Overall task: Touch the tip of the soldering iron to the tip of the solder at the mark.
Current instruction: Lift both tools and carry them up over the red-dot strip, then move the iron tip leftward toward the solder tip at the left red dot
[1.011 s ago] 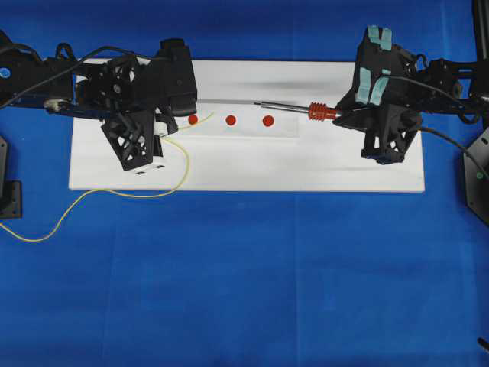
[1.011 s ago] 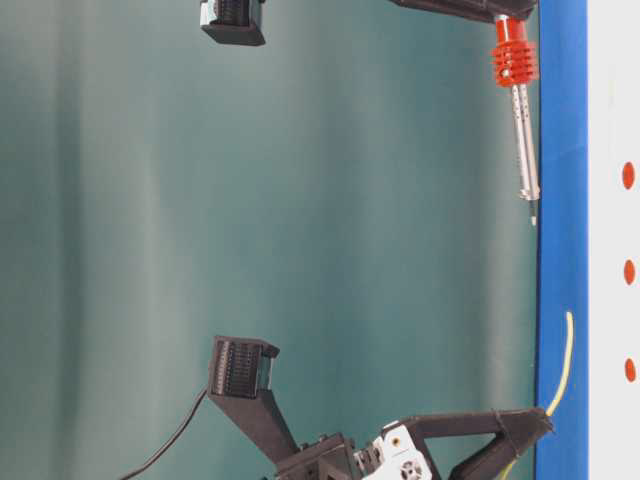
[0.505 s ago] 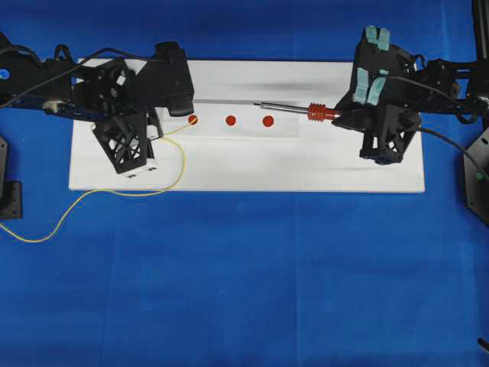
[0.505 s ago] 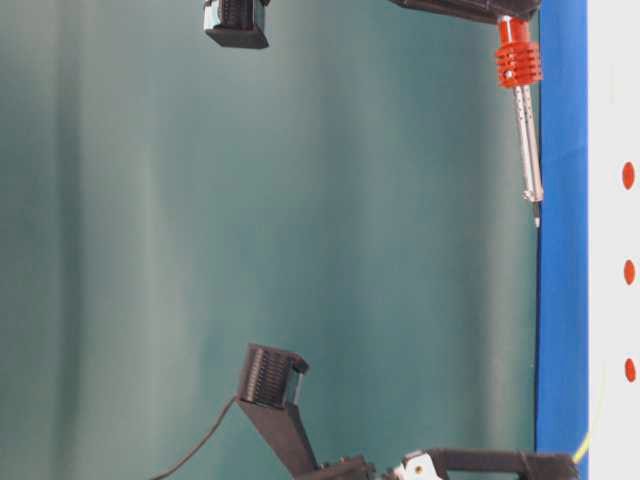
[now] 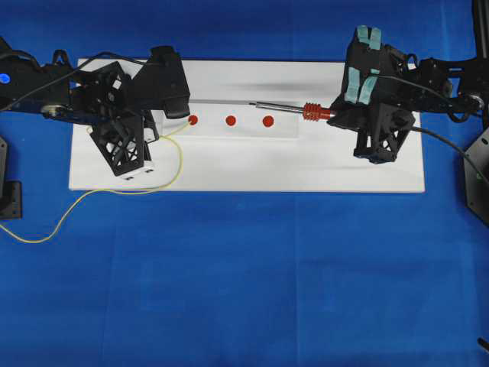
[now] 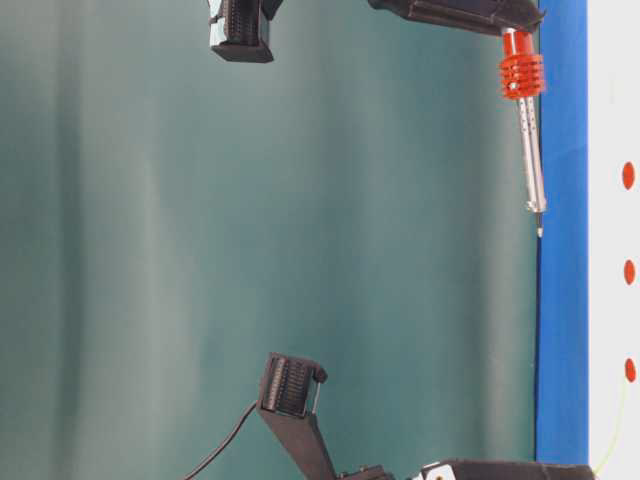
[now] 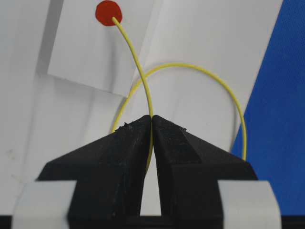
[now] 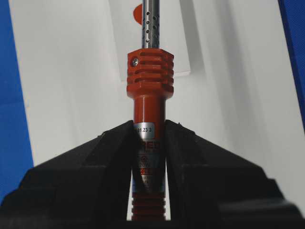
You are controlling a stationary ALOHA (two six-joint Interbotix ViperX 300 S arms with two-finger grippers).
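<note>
left gripper (image 7: 151, 125) clamped on solder (image 7: 138, 64) | right gripper (image 8: 148, 131) clamped on soldering iron (image 8: 149, 88)

The left end effector (image 7: 151, 125) pinches the solder (image 7: 138, 67), whose far tip touches 1 red mark (image 7: 107, 12).

The soldering iron (image 8: 148, 119) handle label reads "01 23 3".

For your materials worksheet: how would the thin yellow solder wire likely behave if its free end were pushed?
The thin yellow solder wire probably bends rather than resists: it lies in loose loops. Held by the left gripper, its short end arches to the red round mark, so it seems springy and light.
</note>
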